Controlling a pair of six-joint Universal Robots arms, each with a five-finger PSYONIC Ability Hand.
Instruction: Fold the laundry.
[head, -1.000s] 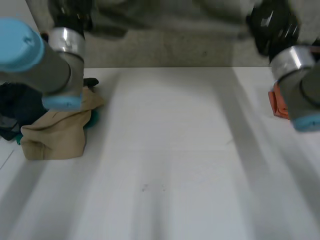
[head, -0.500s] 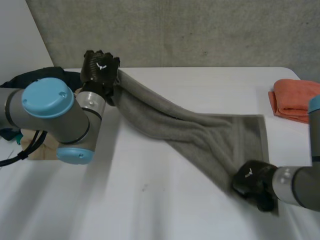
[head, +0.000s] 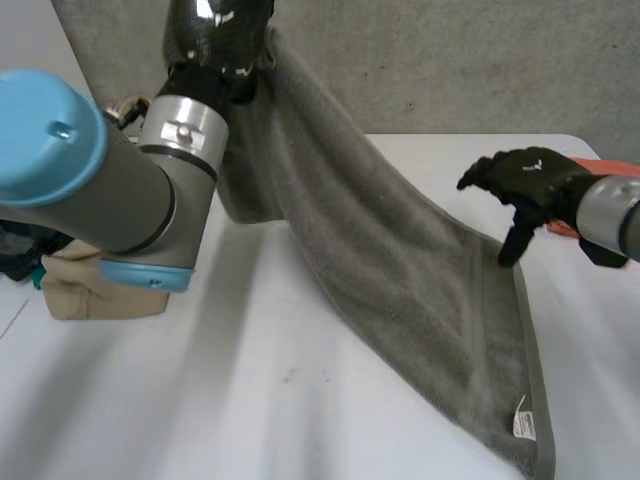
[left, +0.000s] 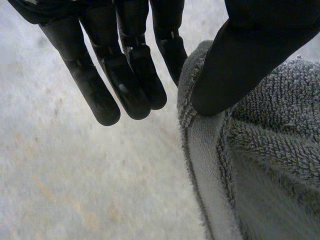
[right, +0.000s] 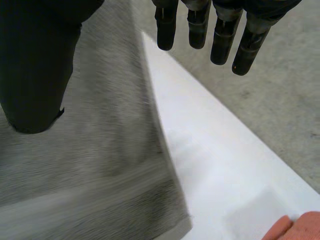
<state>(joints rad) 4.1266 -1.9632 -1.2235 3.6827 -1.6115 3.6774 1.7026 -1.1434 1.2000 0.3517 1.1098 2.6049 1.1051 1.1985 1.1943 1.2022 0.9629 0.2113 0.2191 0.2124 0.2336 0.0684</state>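
Released by the now-spread right hand, the grey towel has been hoisted, seemingly thumb-pinched, by the left hand for re-spreading.

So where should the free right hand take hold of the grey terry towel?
The grey terry towel looks best pinched at its far hemmed corner, from above: that corner lies flat on the white table close by the open right hand, while the left hand holds the other end raised.
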